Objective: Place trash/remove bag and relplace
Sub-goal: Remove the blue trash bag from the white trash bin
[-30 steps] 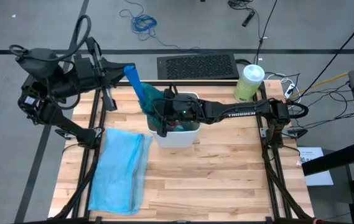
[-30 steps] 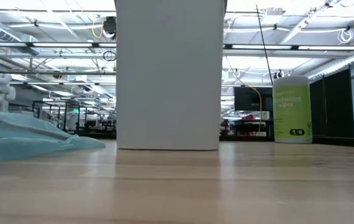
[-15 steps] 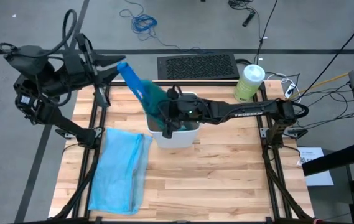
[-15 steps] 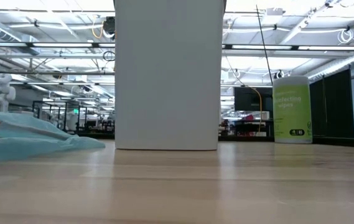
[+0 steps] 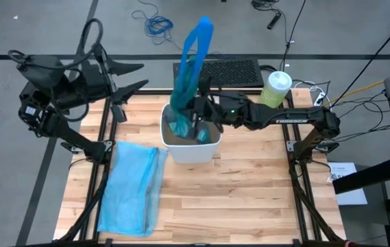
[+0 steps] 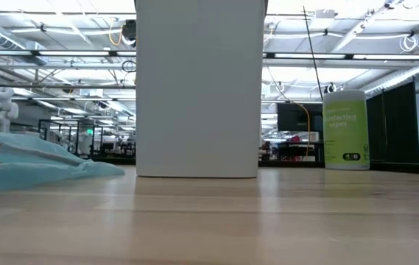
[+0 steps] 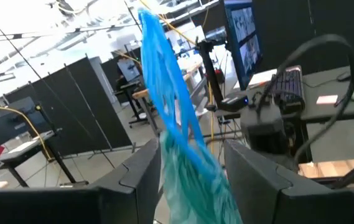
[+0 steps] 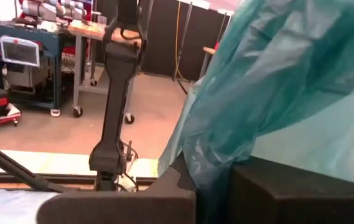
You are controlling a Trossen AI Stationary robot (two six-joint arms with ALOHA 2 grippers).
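The teal-green bag (image 5: 181,103) sticks up out of the white bin (image 5: 193,152), and its blue looped end (image 5: 198,41) rises above it. My right gripper (image 5: 198,115) is over the bin's far rim, shut on the bag. My left gripper (image 5: 134,76) stands open at the table's far left, apart from the bag. In the left wrist view the bag (image 7: 170,124) shows beyond the open fingers. The pale blue replacement bag (image 5: 133,185) lies flat on the table's left side. The trash is hidden. My right gripper pinches the bag's gathered plastic (image 8: 209,167) between its two fingers, several crinkled layers bunched together. The fingers come from the table's right side. The bag's lower part (image 5: 181,127) stays in the bin, and its looped end is free above the hold.
A green white-lidded canister (image 5: 275,89) stands at the table's far right, also seen in the low view as the canister (image 6: 345,129). A dark keyboard (image 5: 216,72) lies beyond the far edge. Bare wood stretches along the near and right parts of the table (image 5: 249,199).
My left gripper has opened and let go of the bag's blue looped end. That end had been drawn out toward the table's left and has now swung over above the bin. My right gripper has moved a little toward the far right, still shut on the bag.
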